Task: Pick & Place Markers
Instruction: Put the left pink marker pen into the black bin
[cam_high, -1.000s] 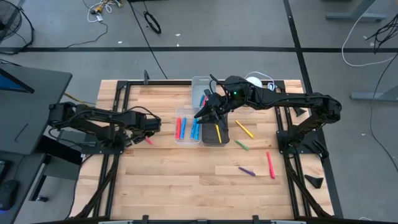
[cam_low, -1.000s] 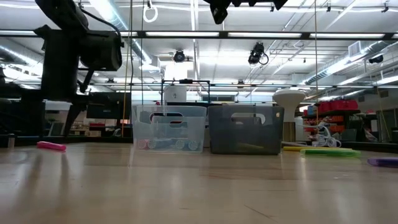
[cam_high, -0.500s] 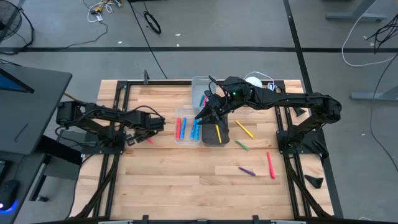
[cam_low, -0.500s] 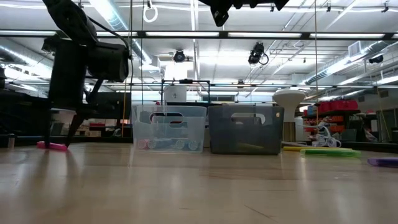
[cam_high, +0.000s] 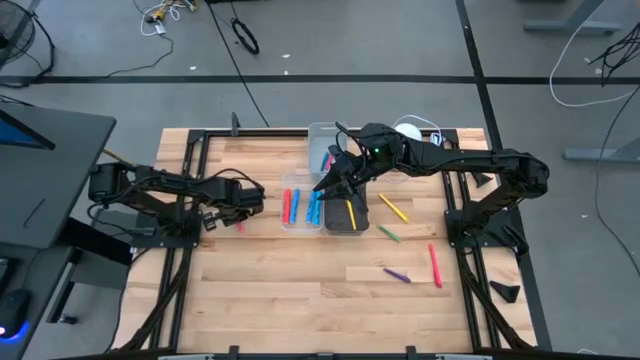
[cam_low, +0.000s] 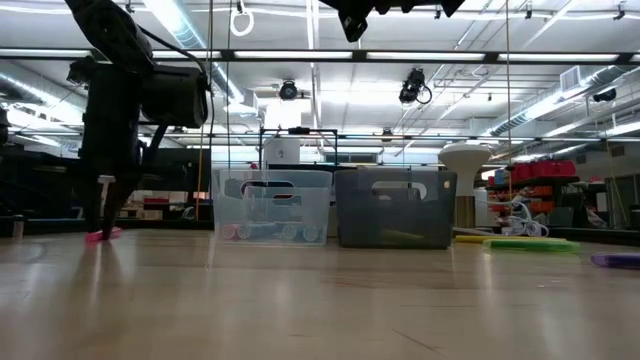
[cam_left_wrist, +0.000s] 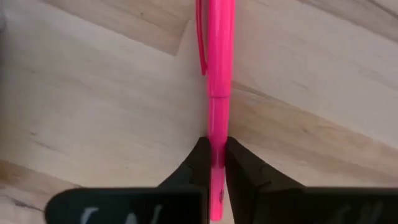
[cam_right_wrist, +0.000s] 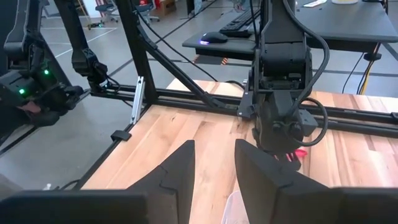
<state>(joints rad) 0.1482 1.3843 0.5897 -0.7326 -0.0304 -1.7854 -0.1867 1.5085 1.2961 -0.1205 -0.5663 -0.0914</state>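
A wooden tabletop (cam_high: 300, 290) inside a black frame is being viewed from above, with a grey workshop floor and loose cables around it. Near the middle, a clear bin (cam_high: 300, 210) holding red and blue markers is standing beside a dark bin (cam_high: 347, 215) with a yellow marker in it.

At the left side, the left pincer (cam_high: 228, 220) is being held down at the tabletop, clenched on a pink marker (cam_left_wrist: 216, 81). In the left wrist view the marker is being pinched near one end between the two dark fingers (cam_left_wrist: 196, 165), and its long axis is running straight forward, away from the wrist, flat along the wood. The bins are lying to the right of this pincer, the clear one nearer; carrying the marker there is judged to be the next move, after a lift.

The right pincer (cam_right_wrist: 214, 171) is being held above the bins with its fingers parted and nothing between them. More markers are lying loose right of the bins: a yellow marker (cam_high: 394, 209), a green marker (cam_high: 388, 234), a purple marker (cam_high: 397, 274) and a red marker (cam_high: 435, 265), all nearer the right arm.
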